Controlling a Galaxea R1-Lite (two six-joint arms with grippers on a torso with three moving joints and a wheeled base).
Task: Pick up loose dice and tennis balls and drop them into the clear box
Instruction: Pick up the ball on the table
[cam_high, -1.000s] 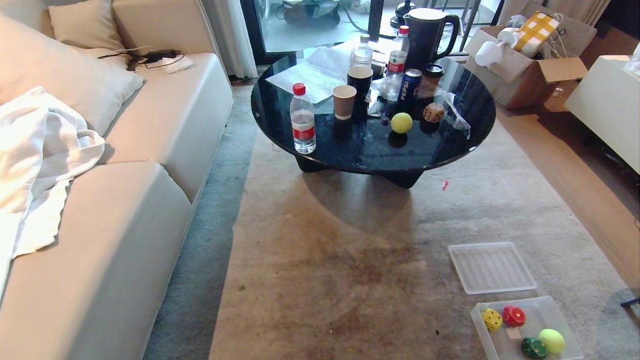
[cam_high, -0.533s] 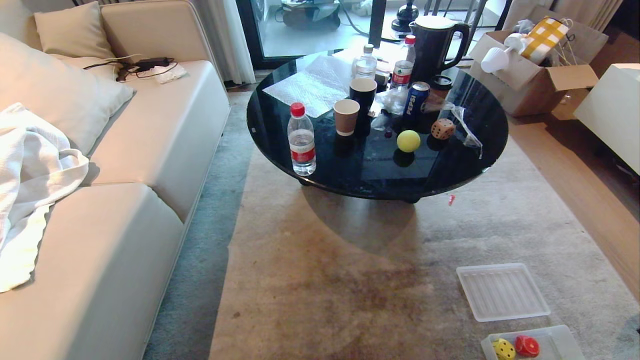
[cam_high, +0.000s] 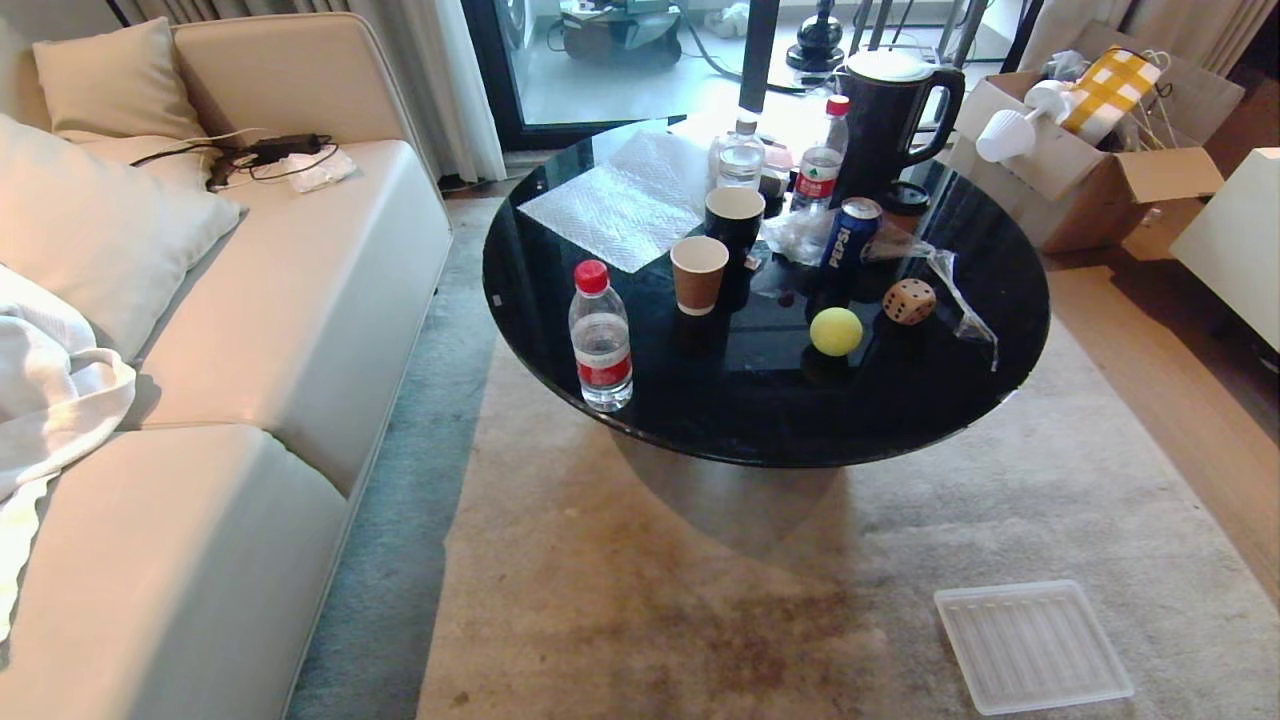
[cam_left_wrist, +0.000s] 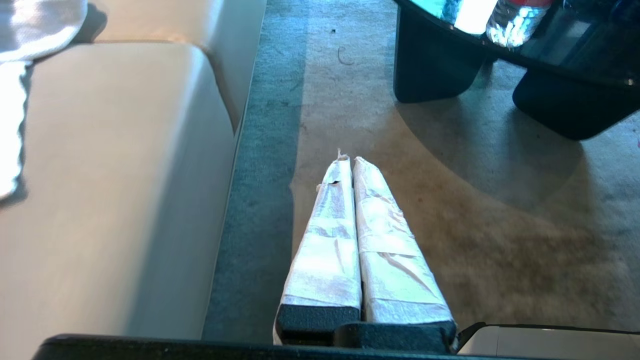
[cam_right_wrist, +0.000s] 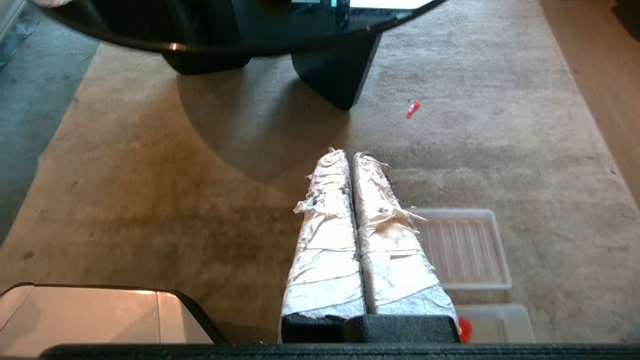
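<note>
Tennis ball (cam_high: 836, 331) and beige die (cam_high: 909, 301) side by side on black surface (cam_high: 560, 300) — clear box (cam_right_wrist: 500, 322) on rug, red die (cam_right_wrist: 465, 330) probably inside. Left gripper (cam_left_wrist: 348, 159), right gripper (cam_right_wrist: 345, 151) both closed, empty.

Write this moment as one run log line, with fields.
left gripper: shut, empty | right gripper: shut, empty | tennis ball, beige die: loose on black table | lid: on carpet

Daylight enters through the glass door (cam_high: 610, 60) behind the round black table (cam_high: 760, 420), glaring off its far edge and casting a soft shadow onto the rug (cam_high: 700, 560); wrist views look slightly blurred, perhaps.
</note>
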